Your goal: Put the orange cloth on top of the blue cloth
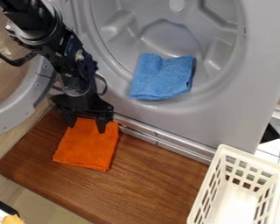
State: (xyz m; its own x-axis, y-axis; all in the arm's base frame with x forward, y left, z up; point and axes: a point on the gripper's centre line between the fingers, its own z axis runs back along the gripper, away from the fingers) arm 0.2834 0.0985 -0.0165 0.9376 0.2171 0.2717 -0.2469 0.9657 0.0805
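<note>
One cream slatted plastic basket stands at the near right, its open top showing rows of rectangular holes along the inner wall. In the near left corner, the edge of a small yellow item shows beside something black and white, too little of it in sight to name. Between the two spreads a brown wood-grain board with a rounded corner, over a paler wood-look floor. An orange textured cloth lies flat on the board, left of the middle, roughly four-sided and slightly askew, its far end running up to the black two-finger gripper. The gripper points down over that end, fingers spread apart, one toward each side of the fabric; whether either tip touches the cloth, I cannot tell from here. Its black arm slants in from the upper left, with a dark cable curving toward it. Just beyond the board, a shiny grey trim strip runs along the foot of a grey front-loading laundry machine. To the left, the machine's round door hangs open, partly behind the arm. A folded blue cloth rests at the lower lip of the round, molded recess, beyond the orange one and well apart from it, with nothing laid on top.
</note>
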